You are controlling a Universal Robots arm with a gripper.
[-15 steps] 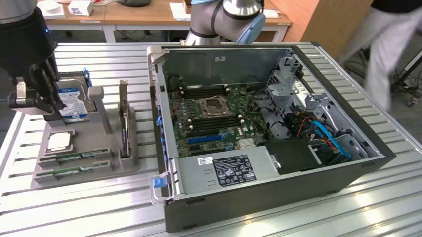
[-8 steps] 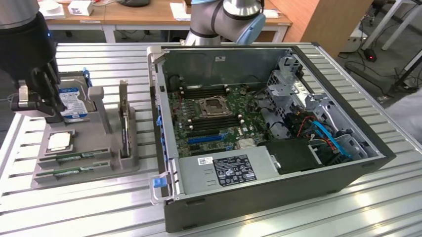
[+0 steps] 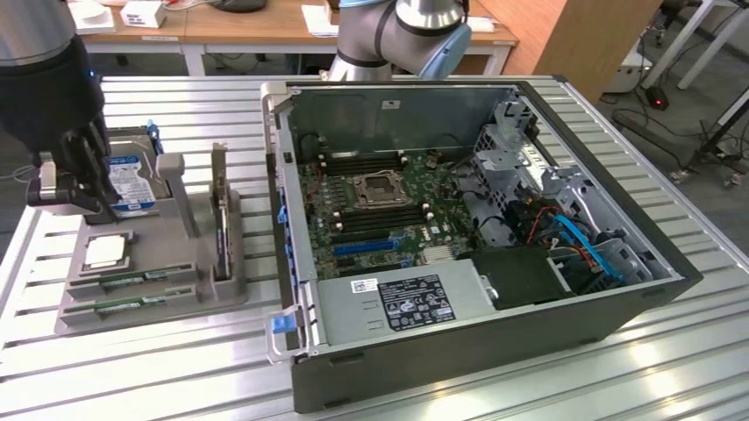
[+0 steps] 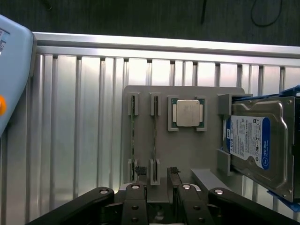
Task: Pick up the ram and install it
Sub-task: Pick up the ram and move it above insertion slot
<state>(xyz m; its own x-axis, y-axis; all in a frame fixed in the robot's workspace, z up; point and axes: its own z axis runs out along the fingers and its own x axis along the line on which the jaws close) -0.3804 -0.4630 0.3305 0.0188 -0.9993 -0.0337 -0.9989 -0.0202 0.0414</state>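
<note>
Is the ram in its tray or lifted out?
In the tray: both ram sticks sit in the grey tray's slots; the open gripper holds nothing.

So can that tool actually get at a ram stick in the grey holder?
Probably yes. The open tool hangs over the holder, lined up with one ram stick. Nothing covers that stick; the processor and hard drive sit off to the side.

This looks like a robotics lab or electronics workshop. A robot arm [image 3: 398, 35] rises at the far edge of a ribbed aluminium bench [image 3: 175, 105], which carries an opened computer tower [image 3: 468, 351] and a grey parts fixture [image 3: 228, 289]. Beyond it stand wooden desks [image 3: 234, 31], and cables [image 3: 714, 136] trail over the floor.
</note>
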